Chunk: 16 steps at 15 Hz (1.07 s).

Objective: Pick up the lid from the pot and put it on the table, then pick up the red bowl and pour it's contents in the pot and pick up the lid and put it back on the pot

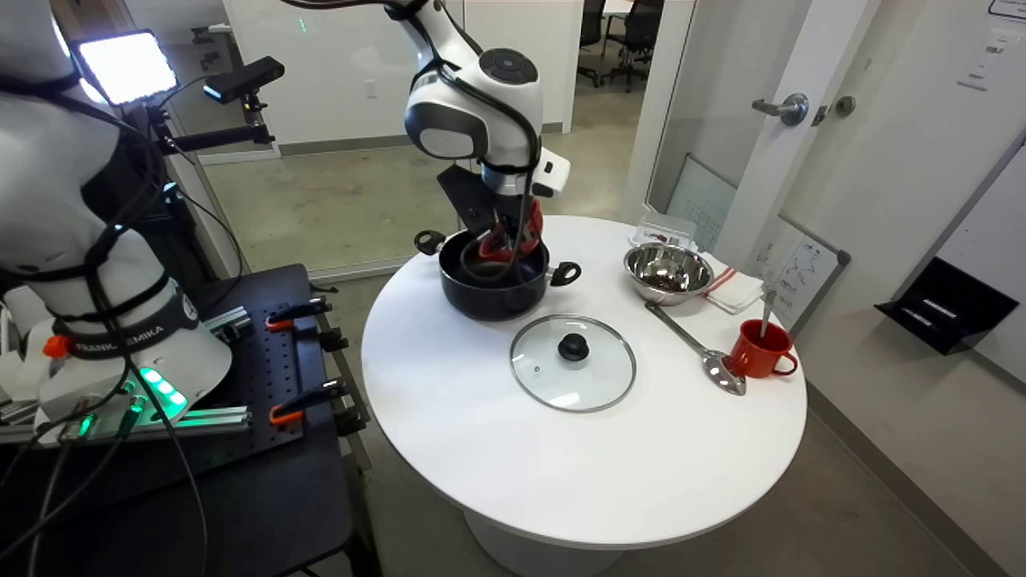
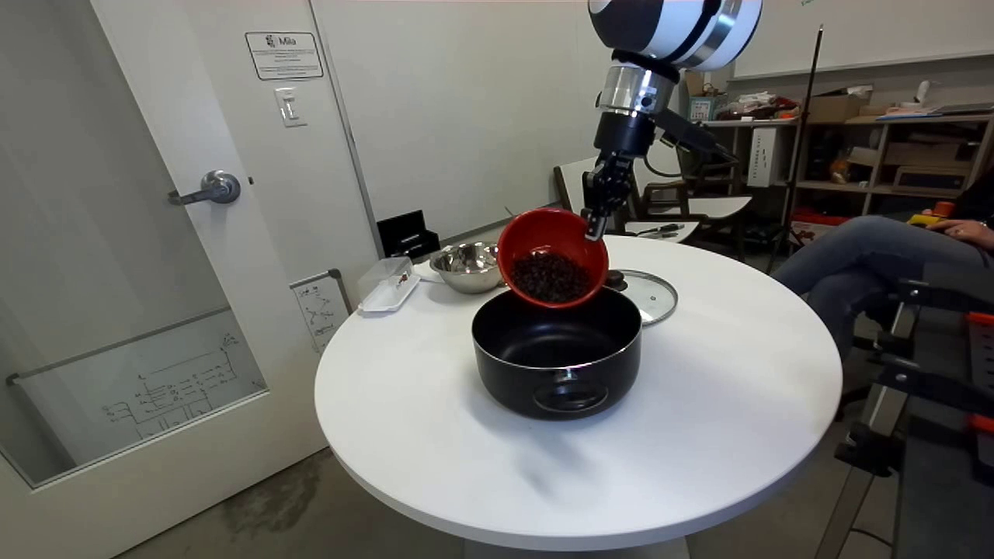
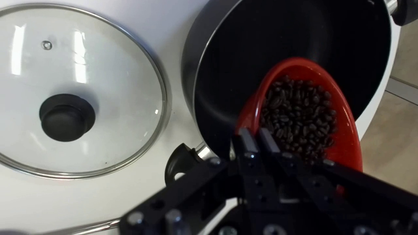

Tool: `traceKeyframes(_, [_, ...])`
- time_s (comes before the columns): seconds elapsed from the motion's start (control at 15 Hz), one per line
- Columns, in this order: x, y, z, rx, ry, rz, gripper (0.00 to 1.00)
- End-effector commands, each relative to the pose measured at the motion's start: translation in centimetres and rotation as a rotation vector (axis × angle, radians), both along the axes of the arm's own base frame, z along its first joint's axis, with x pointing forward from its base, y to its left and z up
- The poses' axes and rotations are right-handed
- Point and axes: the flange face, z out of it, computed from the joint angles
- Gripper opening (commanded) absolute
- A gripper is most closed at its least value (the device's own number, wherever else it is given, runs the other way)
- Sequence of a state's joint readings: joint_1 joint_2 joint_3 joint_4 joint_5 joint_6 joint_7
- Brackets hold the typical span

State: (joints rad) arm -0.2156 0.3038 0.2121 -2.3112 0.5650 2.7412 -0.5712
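One lid (image 1: 573, 370) beside pot (image 1: 490, 298); spoon (image 1: 696, 344) between steel bowl (image 1: 691, 270), mug (image 1: 756, 353).

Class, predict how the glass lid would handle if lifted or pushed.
The transparent glass lid is probably stiff but fragile. Its black knob likely offers a grip. Flat on the white tabletop, it may slide rather than roll.

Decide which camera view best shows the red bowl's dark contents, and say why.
The wrist view: it shows the contents close up, with single dark pieces distinct. In an exterior view the contents form a smaller, less distinct heap. In an exterior view the red bowl is partly hidden, and its contents cannot be made out.
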Motion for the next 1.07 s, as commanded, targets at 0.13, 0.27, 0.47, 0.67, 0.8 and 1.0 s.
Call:
traceKeyframes(0.13, [0.6,0.2,-0.5,-0.001,-0.034,-0.024,0.02])
traceKeyframes(0.27, [0.6,0.6,-1.0,-0.011,-0.044,-0.015,0.02])
traceKeyframes(0.47, [0.7,0.9,-1.3,-0.024,-0.072,-0.013,0.02])
traceKeyframes(0.67, [0.8,1.0,-1.7,-0.040,-0.092,-0.021,0.02])
traceKeyframes(0.8, [0.8,1.0,-2.0,-0.062,-0.111,-0.019,0.02])
traceKeyframes(1.0, [0.7,0.9,-2.5,-0.102,-0.145,-0.012,0.02])
